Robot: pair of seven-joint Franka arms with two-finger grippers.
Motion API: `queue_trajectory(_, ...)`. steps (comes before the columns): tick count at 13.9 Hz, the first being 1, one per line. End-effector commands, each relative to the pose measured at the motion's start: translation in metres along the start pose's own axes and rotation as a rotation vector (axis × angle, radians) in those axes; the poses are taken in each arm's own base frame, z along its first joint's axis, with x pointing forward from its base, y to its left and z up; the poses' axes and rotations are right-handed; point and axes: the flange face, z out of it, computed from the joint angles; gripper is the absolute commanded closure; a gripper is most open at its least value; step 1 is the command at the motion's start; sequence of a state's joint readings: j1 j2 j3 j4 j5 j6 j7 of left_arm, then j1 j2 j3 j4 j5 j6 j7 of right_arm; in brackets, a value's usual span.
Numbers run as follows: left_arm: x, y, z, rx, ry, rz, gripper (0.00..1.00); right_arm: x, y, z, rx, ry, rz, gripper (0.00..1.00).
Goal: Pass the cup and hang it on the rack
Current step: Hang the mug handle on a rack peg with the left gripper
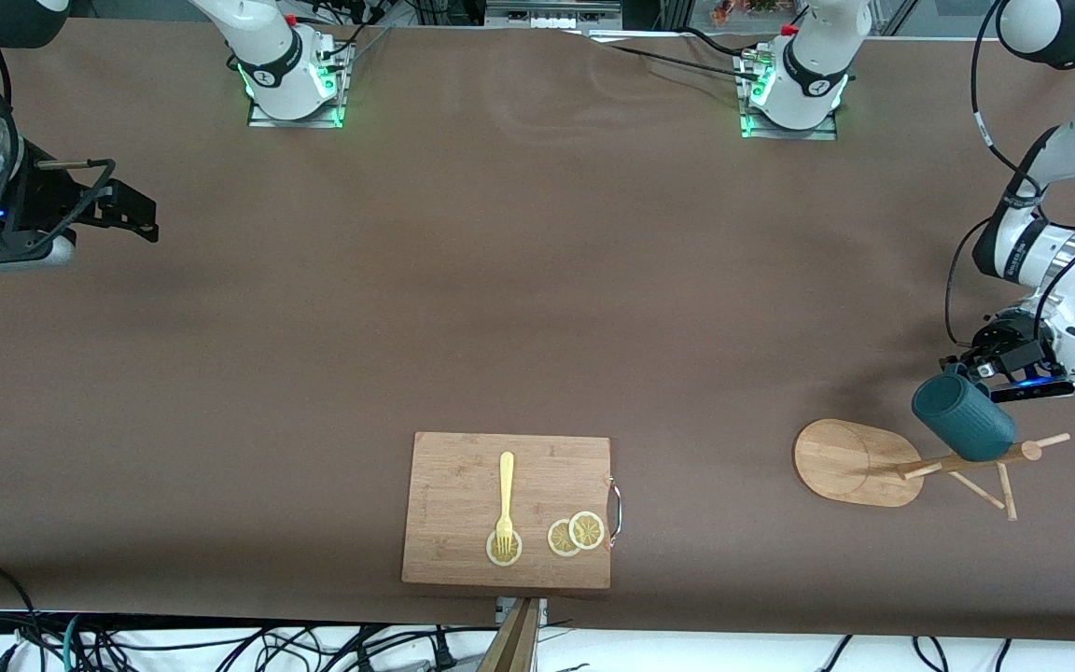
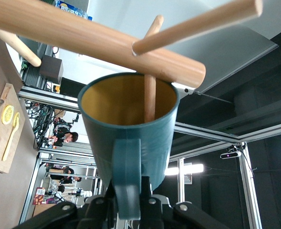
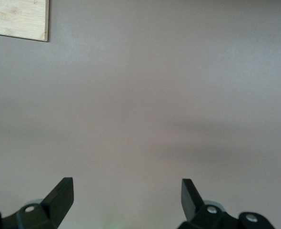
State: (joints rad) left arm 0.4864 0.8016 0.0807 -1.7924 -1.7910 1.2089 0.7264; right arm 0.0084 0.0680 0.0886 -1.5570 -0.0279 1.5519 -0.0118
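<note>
The dark teal ribbed cup [image 1: 962,418] hangs in the air against the bamboo rack [image 1: 850,462], at the left arm's end of the table. My left gripper [image 1: 971,366] is shut on the cup's loop handle [image 2: 127,176]. In the left wrist view the cup [image 2: 126,124] shows its yellowish inside, and one thin peg [image 2: 150,95] reaches into its mouth. The rack's post [image 2: 97,40] crosses just above the rim. My right gripper [image 1: 132,213] waits above the table at the right arm's end, open [image 3: 126,195] with nothing between its fingers.
A rectangular wooden cutting board [image 1: 463,476] lies near the table's front edge, carrying a yellow fork [image 1: 505,499] and lemon slices [image 1: 577,534]. Its corner [image 3: 16,19] shows in the right wrist view. Brown cloth covers the table.
</note>
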Motion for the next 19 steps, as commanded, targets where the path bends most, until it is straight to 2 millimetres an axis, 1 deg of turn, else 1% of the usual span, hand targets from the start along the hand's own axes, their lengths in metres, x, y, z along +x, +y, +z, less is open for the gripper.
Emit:
queue_trajectory(1, 0.007, 0.003, -0.002, -0.039, -0.004, -0.004, 0.59, -0.003, 0.001, -0.006, -0.004, -0.001, -0.004, 0.0)
queue_trajectory(2, 0.007, 0.002, -0.004, -0.039, -0.006, -0.008, 0.54, -0.003, 0.0, -0.006, -0.004, -0.001, -0.006, 0.0)
queue_trajectory(3, 0.006, 0.001, -0.007, -0.042, -0.008, -0.012, 0.51, -0.003, 0.0, -0.006, -0.004, -0.001, -0.006, 0.0)
queue_trajectory(4, 0.004, 0.001, -0.01, -0.05, -0.022, -0.015, 0.43, -0.003, 0.0, -0.006, -0.004, -0.001, -0.006, 0.0)
queue_trajectory(5, 0.001, 0.001, -0.008, -0.057, -0.044, -0.017, 0.15, -0.003, 0.0, -0.006, -0.004, -0.001, -0.006, 0.0)
queue_trajectory(6, -0.004, 0.002, -0.005, -0.048, -0.081, -0.019, 0.0, -0.003, 0.0, -0.006, -0.004, -0.001, -0.006, 0.0)
queue_trajectory(7, -0.01, 0.002, -0.008, -0.01, -0.116, -0.034, 0.0, -0.003, 0.0, -0.006, -0.004, -0.001, -0.006, 0.0)
queue_trajectory(8, -0.014, 0.008, -0.017, 0.038, -0.134, -0.037, 0.0, -0.003, 0.0, -0.006, -0.004, -0.001, -0.006, 0.0)
queue_trajectory(10, -0.026, 0.02, -0.024, 0.148, -0.21, -0.058, 0.0, -0.003, 0.0, -0.007, -0.004, 0.001, -0.007, 0.0)
queue_trajectory(11, -0.033, 0.028, -0.028, 0.201, -0.249, -0.065, 0.0, -0.003, 0.0, -0.006, -0.004, -0.001, -0.006, 0.0)
queue_trajectory(12, -0.04, 0.042, -0.03, 0.261, -0.287, -0.065, 0.0, -0.003, 0.0, -0.006, -0.004, -0.001, -0.006, 0.0)
queue_trajectory(14, -0.054, 0.06, -0.031, 0.373, -0.371, -0.079, 0.0, -0.003, 0.0, -0.006, -0.004, -0.001, -0.006, 0.0)
queue_trajectory(15, -0.058, 0.07, -0.029, 0.417, -0.402, -0.074, 0.0, -0.003, 0.0, -0.007, -0.004, 0.001, -0.006, 0.0)
queue_trajectory(17, -0.062, 0.102, -0.022, 0.544, -0.471, -0.047, 0.0, -0.003, 0.0, -0.006, -0.004, -0.001, -0.006, 0.0)
queue_trajectory(19, -0.054, 0.138, 0.0, 0.682, -0.527, -0.02, 0.0, -0.003, 0.0, -0.007, -0.004, 0.001, -0.006, 0.0)
